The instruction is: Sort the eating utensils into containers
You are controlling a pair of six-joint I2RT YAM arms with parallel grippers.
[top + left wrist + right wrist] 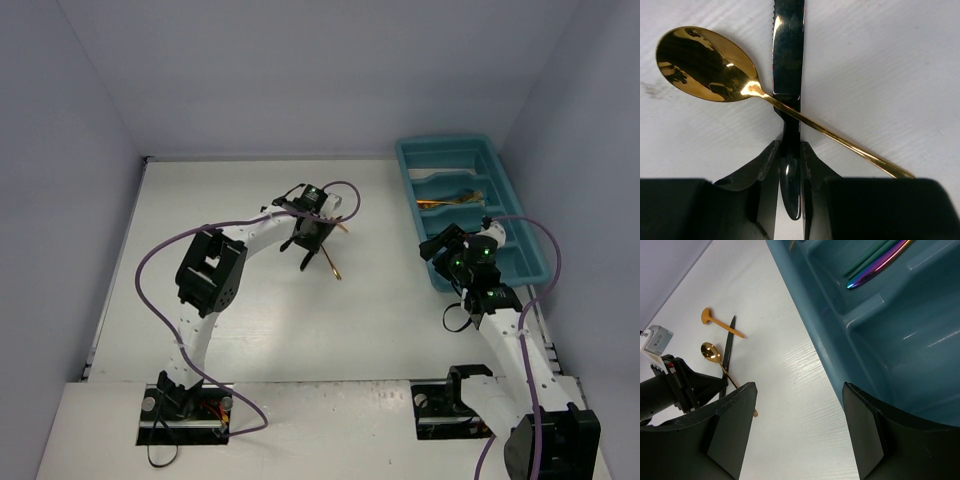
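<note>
Crossing a gold spoon (707, 65), glossy black knife (788, 55) — left tool (789, 146) clamped on it, right tool (799, 386) apart.

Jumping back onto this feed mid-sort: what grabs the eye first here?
First, the left gripper, closed on the handle of a black knife, which a gold spoon crosses near the middle of the white table. Next, the teal tray at the far right, holding gold utensils and an iridescent piece. The right gripper hangs open above the tray's edge.
</note>
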